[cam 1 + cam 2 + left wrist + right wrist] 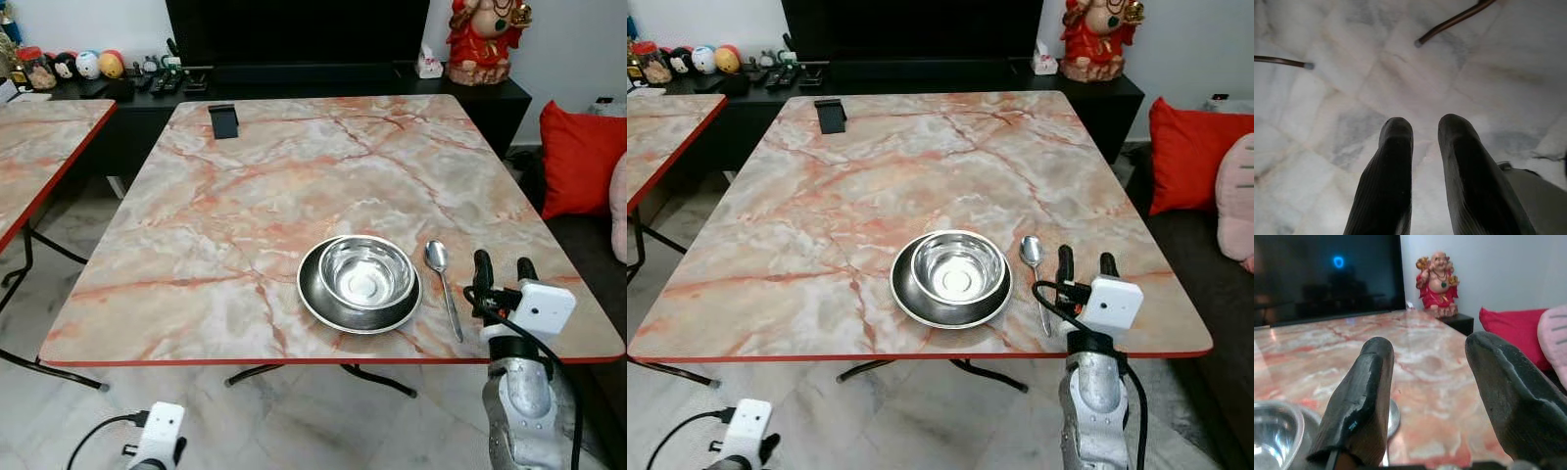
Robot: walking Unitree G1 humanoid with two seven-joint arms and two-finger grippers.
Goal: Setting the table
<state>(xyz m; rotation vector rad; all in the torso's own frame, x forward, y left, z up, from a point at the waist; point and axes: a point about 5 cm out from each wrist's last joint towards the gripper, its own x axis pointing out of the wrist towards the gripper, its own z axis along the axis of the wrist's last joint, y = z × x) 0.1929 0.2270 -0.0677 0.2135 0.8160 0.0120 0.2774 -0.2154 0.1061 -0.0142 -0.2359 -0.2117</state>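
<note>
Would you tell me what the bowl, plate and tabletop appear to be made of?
The bowl and plate look like polished steel: silvery, with mirror-like glare. The tabletop looks like glossy marble-pattern laminate, judging by its thin red edge, though real stone cannot be ruled out.

A shiny steel bowl (pixel 366 271) is sitting upright inside a steel plate (pixel 359 285) near the table's near edge; a spoon (pixel 443 286) is lying just right of them, bowl end far.
</note>
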